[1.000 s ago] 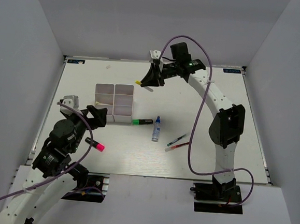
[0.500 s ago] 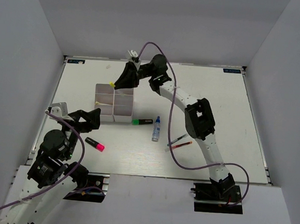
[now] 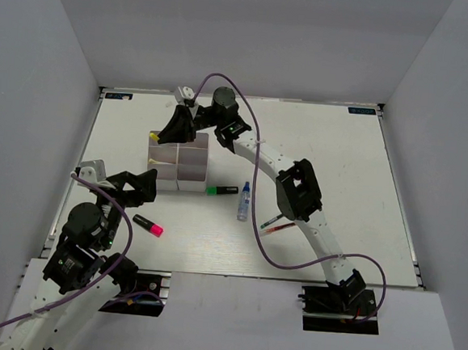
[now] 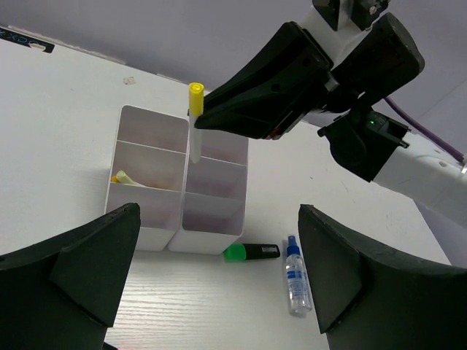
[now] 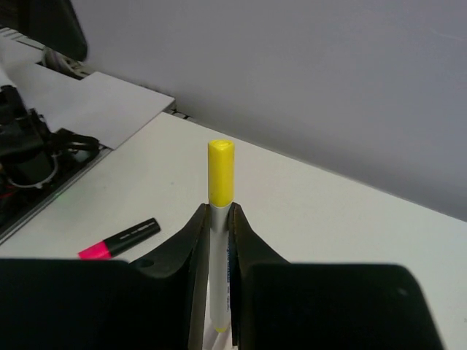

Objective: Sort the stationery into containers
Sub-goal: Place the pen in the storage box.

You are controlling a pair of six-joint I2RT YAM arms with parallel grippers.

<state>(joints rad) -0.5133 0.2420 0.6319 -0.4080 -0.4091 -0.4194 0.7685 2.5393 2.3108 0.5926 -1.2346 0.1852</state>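
My right gripper (image 3: 166,131) is shut on a thin white pen with a yellow cap (image 5: 220,175), holding it upright. In the left wrist view the pen (image 4: 195,131) stands over the back of the white divided tray (image 4: 146,226), at its middle wall, with its lower end in plain view. My left gripper (image 4: 219,292) is open and empty, in front of the tray (image 3: 192,172). The green highlighter (image 3: 222,190), the blue-capped clear tube (image 3: 244,202), the black marker with pink cap (image 3: 147,226) and two thin pens (image 3: 276,222) lie on the table.
A pale yellow-tipped item (image 4: 125,177) lies in a left compartment of the tray. The right arm (image 3: 298,188) reaches across the table's middle, over the thin pens. Grey walls enclose the table on three sides.
My right gripper has swung left with the yellow-capped pen, from right of the tray to over its back left. My left gripper stayed nearly in place.
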